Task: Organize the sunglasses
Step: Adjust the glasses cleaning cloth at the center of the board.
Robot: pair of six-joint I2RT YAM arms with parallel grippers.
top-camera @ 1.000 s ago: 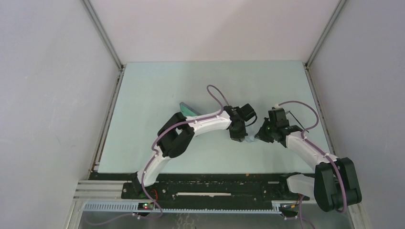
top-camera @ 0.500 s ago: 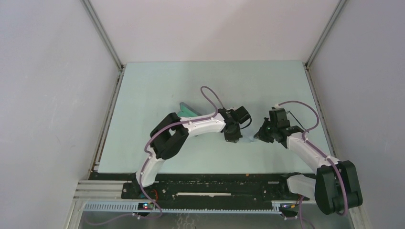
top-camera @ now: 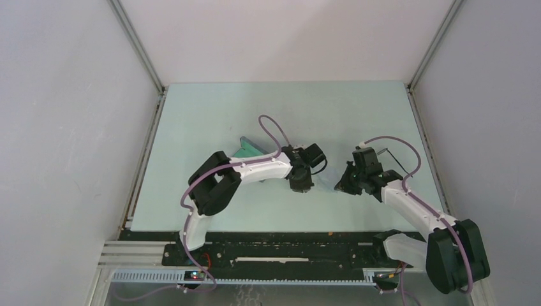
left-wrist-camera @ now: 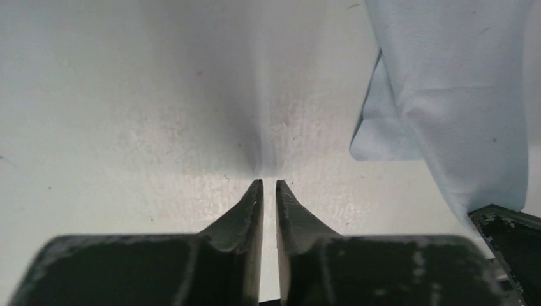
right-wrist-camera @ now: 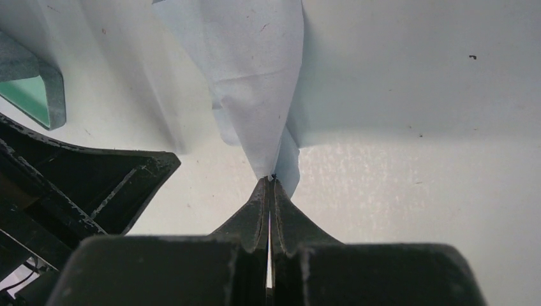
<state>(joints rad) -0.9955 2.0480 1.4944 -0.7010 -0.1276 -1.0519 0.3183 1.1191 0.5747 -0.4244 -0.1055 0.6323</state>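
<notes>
**Reader:** Overhead view, centre. What do the two claws hold?

**Legend:** The right claw (top-camera: 341, 186) is closed tight on a corner of the pale blue cloth (top-camera: 327, 183). In the right wrist view the fingertips (right-wrist-camera: 263, 191) meet with the fabric pinched between them, and the cloth (right-wrist-camera: 255, 76) fans away from the claw (right-wrist-camera: 271, 180) over the surface (top-camera: 210, 127). The left claw (top-camera: 300, 185) holds nothing. The left wrist view shows its fingers (left-wrist-camera: 252, 204) drawn almost together, with only a narrow slit between them and bare surface beyond the tips. The cloth (left-wrist-camera: 446, 83) lies to one side of this claw (left-wrist-camera: 268, 185), apart from it.

**Reader:** And the sunglasses?

**Legend:** Neither wrist view shows them. In the overhead view a thin dark line on the surface just beyond the right wrist may be the sunglasses (top-camera: 387, 153). It is too slight to tell the frame from the arms. It is clear of both claws and of the cloth.

**Reader:** What is the green shape by the left arm?

**Legend:** An open grey case (top-camera: 250, 146) with green lining, partly hidden behind the left forearm. One edge of the case (right-wrist-camera: 29, 89) shows at the margin of the right wrist view.
</notes>
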